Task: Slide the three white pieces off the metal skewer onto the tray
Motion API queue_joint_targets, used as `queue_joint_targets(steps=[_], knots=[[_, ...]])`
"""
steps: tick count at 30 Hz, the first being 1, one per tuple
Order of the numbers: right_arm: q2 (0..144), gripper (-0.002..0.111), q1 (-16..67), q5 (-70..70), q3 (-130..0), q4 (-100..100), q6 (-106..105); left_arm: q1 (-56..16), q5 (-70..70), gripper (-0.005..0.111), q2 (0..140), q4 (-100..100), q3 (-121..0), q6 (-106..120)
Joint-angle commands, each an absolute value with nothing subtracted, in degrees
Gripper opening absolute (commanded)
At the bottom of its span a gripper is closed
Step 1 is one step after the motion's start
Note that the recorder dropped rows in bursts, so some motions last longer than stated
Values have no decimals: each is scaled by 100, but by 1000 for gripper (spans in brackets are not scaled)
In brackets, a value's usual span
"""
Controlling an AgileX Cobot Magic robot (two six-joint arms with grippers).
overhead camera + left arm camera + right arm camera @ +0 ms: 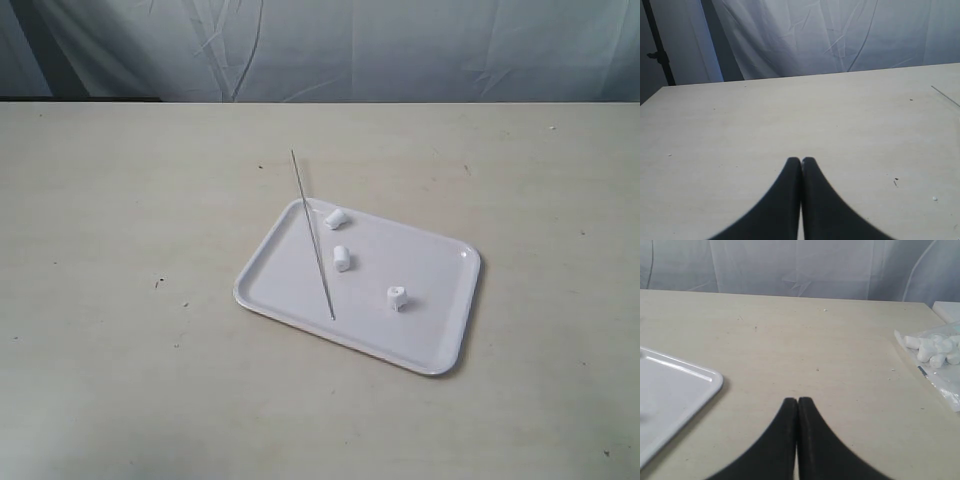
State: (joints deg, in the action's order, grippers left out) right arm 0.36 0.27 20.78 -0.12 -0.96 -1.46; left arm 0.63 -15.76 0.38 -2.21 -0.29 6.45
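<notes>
Skewer [312, 232], thin grey metal, lies bare across glossy white tray [430, 330].

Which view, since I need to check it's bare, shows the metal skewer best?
The exterior view: the whole metal skewer lies bare, one end on the tray. The left wrist view catches only a thin line, likely its end; the right wrist view, none.
</notes>
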Motion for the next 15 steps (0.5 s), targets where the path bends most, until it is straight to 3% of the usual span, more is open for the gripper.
queue_joint_targets(steps=[1,15], knots=[[0,-1,-14,2056,0,-80,-147,99,-1493,0,0,-280,0,629],[0,-1,-14,2056,0,-80,-147,99,-1493,0,0,-173,0,639]])
